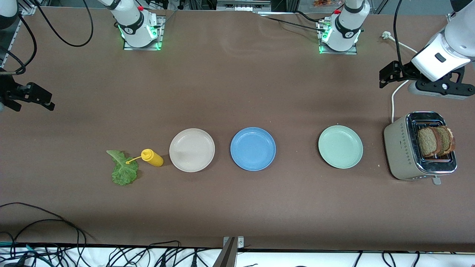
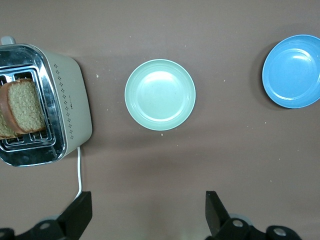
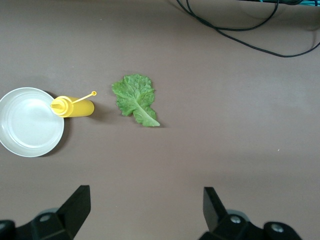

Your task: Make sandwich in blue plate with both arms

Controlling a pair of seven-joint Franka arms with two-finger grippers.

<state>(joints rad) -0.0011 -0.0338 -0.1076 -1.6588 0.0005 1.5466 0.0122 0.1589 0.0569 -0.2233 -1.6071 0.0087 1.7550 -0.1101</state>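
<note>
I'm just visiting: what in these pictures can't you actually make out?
- Bread slices: lower halves hidden in the toaster slots, front view; cut by the edge in the left wrist view.
- Right gripper: its arm runs off the front view's edge.
- Left gripper: only the open fingertips show in its wrist view.
- Blue plate: clipped by the left wrist view's edge.
- Yellow bottle: any label is too small to read.

Left end effector (image 1: pixel 387 76) raised, fingers spread, empty; right end effector (image 1: pixel 31 98) likewise.
</note>
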